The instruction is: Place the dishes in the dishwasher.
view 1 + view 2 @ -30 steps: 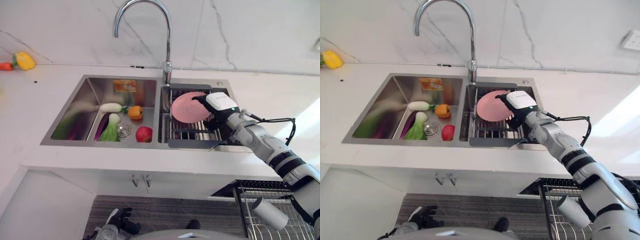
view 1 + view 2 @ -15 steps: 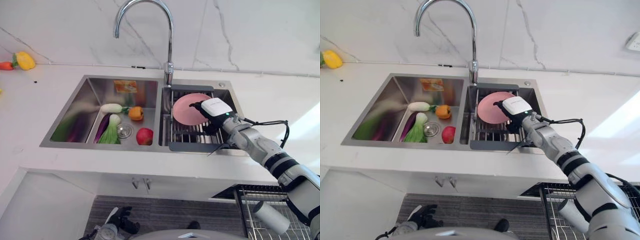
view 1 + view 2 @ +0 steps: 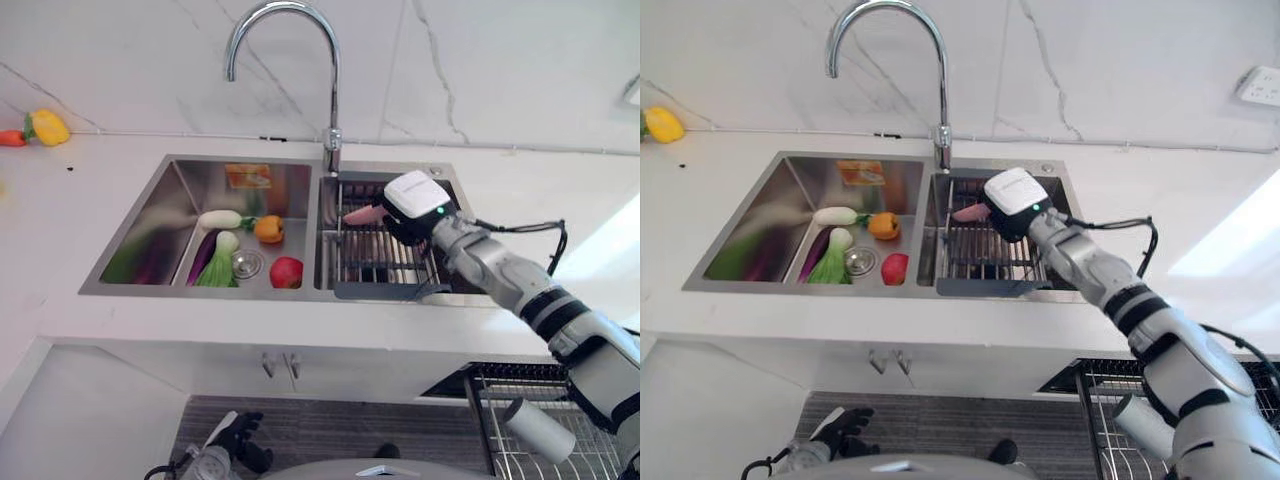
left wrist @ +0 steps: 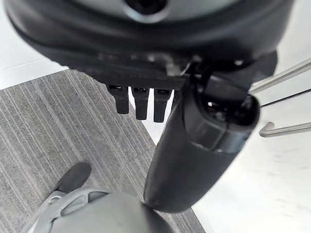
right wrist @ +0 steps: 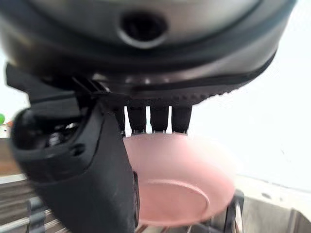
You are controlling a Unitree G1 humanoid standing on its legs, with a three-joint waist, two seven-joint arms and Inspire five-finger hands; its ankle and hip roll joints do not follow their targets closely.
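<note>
So the big change from a moment ago: the pink plate (image 5: 187, 182) was leaning upright in the drying rack (image 3: 375, 262) with the right hand (image 3: 412, 205) on its edge. Now it's turned nearly edge-on to me, so only a thin sliver of it sticks out past the hand in the head views. My read is that it's still down in the rack, with the hand just closing on it, and what's left is the lift and the carry down to the dishwasher basket (image 3: 540, 425) at the lower right.

The right wrist view shows the fingers (image 5: 156, 119) over the plate's top rim and the thumb curled along its side, so it's closing on the plate. The left hand (image 4: 194, 145) hangs down by the floor, fingers loosely straight, holding nothing.

Counts: one plate, one rack, one faucet. In the left basin of the sink (image 3: 150, 225) there are roughly five veggies: a white one, an orange pepper (image 3: 269, 226), a red round one (image 3: 286, 271), a purple one and a leafy green. There are two more on the tabletop (image 3: 60, 200) at the far left, a yellow pepper (image 3: 48, 125) and something orange. One pale cup-like thing (image 3: 540, 428) is already in the dishwasher basket.
</note>
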